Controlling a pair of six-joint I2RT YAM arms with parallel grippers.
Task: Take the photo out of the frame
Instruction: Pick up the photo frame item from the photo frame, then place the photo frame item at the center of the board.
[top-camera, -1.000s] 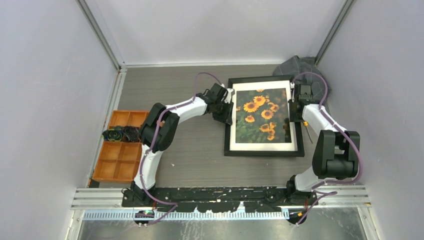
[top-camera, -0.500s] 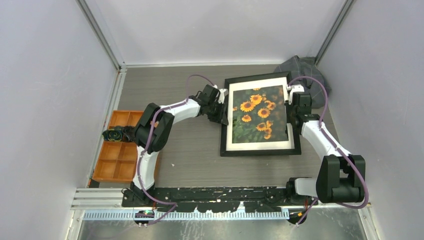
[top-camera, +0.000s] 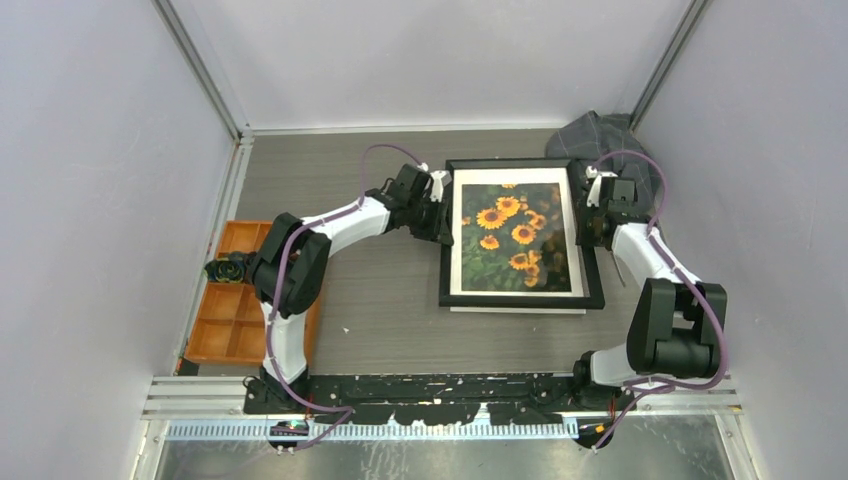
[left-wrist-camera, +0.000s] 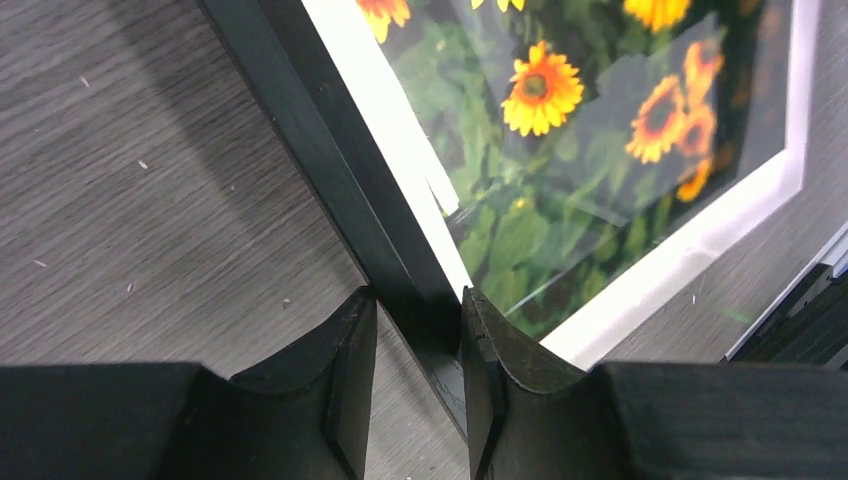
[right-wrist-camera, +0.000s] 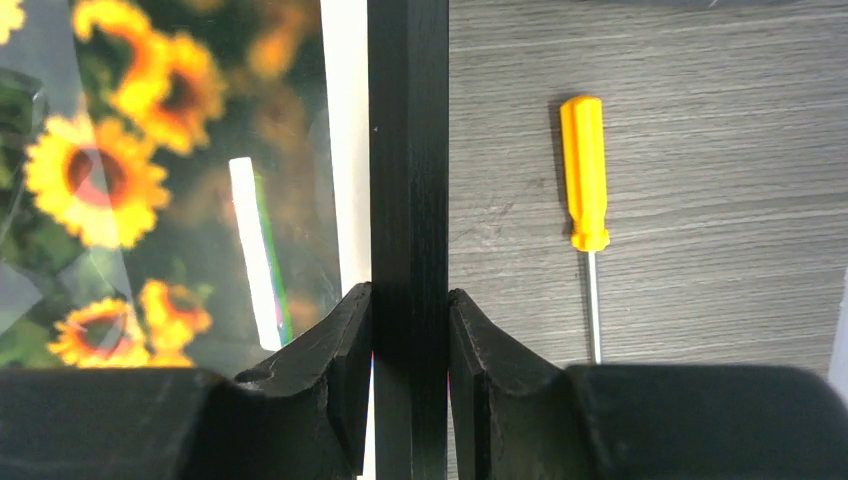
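Note:
The frame (top-camera: 445, 260) is held face up above the table right of centre, with a thin black border. The sunflower photo (top-camera: 512, 235) and its white mat lie beneath it behind reflecting glass. My left gripper (top-camera: 438, 207) is shut on the frame's left border; in the left wrist view its fingertips (left-wrist-camera: 415, 300) straddle the black border (left-wrist-camera: 330, 170) beside the photo (left-wrist-camera: 560, 130). My right gripper (top-camera: 592, 215) is shut on the right border; in the right wrist view its jaws (right-wrist-camera: 410, 295) press both sides of the border (right-wrist-camera: 408, 150), with the photo (right-wrist-camera: 130, 170) to the left.
An orange-handled screwdriver (right-wrist-camera: 583, 170) lies on the table just right of the frame. An orange compartment tray (top-camera: 235, 330) holding dark objects (top-camera: 228, 268) stands at the left edge. A grey cloth (top-camera: 600, 130) is bunched in the back right corner.
The frame has swung from tilted to nearly square with the table and shifted slightly left. Both grippers moved with it and kept their hold on its side borders.

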